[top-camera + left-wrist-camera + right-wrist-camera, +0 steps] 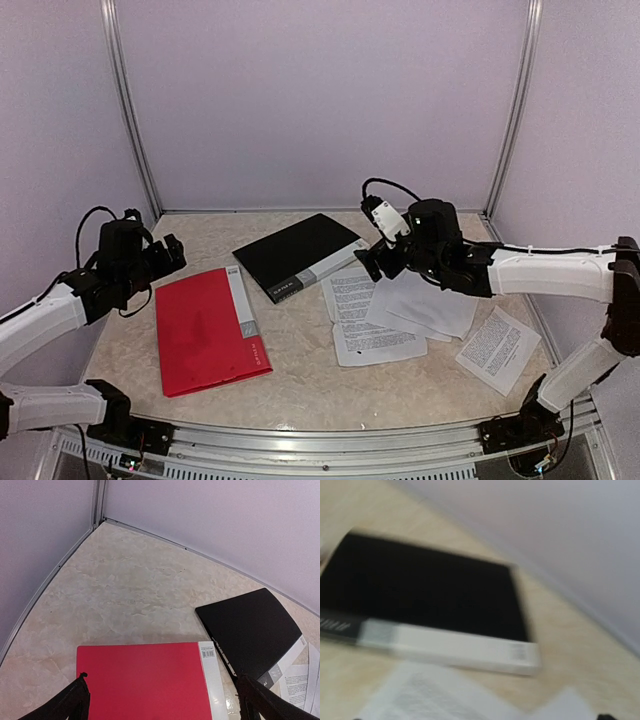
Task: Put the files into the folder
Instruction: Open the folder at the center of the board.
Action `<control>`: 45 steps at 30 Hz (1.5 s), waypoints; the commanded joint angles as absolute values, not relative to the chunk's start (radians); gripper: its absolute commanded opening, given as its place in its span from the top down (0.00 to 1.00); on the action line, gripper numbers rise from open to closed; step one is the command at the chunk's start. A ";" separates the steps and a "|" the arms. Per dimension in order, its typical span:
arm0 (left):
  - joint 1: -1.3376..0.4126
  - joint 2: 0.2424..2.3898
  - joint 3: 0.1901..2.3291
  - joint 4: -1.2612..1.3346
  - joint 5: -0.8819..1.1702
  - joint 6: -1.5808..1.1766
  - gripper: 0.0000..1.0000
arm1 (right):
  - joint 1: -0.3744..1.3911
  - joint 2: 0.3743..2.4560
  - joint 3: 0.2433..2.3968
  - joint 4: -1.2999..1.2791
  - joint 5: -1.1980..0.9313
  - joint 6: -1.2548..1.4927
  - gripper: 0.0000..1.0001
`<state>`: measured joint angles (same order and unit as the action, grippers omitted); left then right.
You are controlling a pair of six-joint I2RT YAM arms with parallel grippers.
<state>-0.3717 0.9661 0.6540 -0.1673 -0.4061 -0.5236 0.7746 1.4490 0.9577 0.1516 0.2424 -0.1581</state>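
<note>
**A:** So where's the paper sitting?

**B:** The loose white paper sheets (385, 322) are fanned out flat on the right half of the beige marbled tabletop (300, 385). It's a couple of text-printed pages with blank ones (428, 306) overlapping them. One smaller printed sheet (497, 350) lies apart from them, close to the right edge. None of it is inside anything.

**A:** And the folders?

**B:** There are two, both closed. The flat red plastic folder (210, 330) is on the left half. The flat black folder with a white-grey spine strip (297, 255) is toward the far edge in the middle, and its spine end just touches the top corner of the paper pile. Can't tell which one is meant.

**A:** Anything in the way?

**B:** The right gripper (372, 262) hangs over that far corner of the pile, right by the black folder's end. Its wrist view is blurry, but its fingers are spread with nothing between them. The left gripper (161, 679) hovers over the red folder's far end, with its fingers (70, 702) wide apart and holding nothing.
</note>
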 commanded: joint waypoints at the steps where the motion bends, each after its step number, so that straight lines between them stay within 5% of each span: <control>1: -0.324 0.965 0.661 -0.280 -0.349 -0.637 0.01 | 0.899 1.617 1.087 0.074 0.220 -0.239 0.01; 18: -0.052 1.183 0.577 -0.327 0.006 -0.833 0.03 | 1.176 1.950 1.384 -0.041 -0.057 -0.370 0.04; 45: 0.063 1.309 0.524 -0.244 0.192 -0.849 0.06 | 1.269 2.197 1.622 -0.293 0.016 -0.454 0.12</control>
